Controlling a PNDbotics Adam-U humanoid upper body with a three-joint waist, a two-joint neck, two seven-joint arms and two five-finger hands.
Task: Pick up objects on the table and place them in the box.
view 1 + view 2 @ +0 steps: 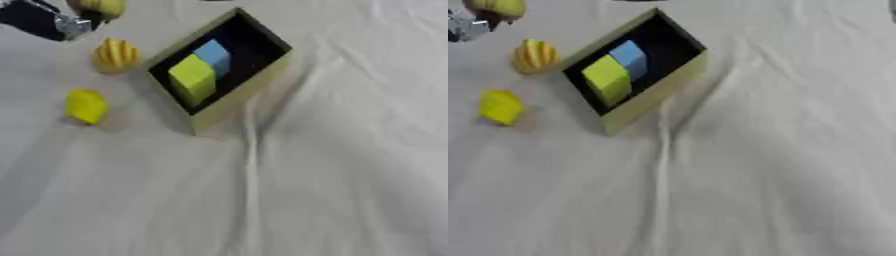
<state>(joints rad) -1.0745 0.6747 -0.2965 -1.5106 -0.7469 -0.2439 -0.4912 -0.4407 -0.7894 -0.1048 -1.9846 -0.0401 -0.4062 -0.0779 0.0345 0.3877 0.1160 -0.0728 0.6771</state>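
An open box (249, 92) with pale walls and a black inside lies askew on the white cloth. Inside it a yellow-green block (192, 77) sits next to a blue block (213, 56). Left of the box a ridged yellow object (115, 55) rests on the cloth, and a rounded yellow object (86, 106) lies nearer to me. At the top left my left hand (80, 22) comes in on a black arm with a silver wrist. Its dark fingers curl under a third yellow-green object (98, 7), partly cut off by the top edge. My right hand shows in no view.
A wrinkled white cloth (306, 190) covers the whole table, with folds running from the box toward the near edge. A dark shape (636, 0) touches the top edge beyond the box.
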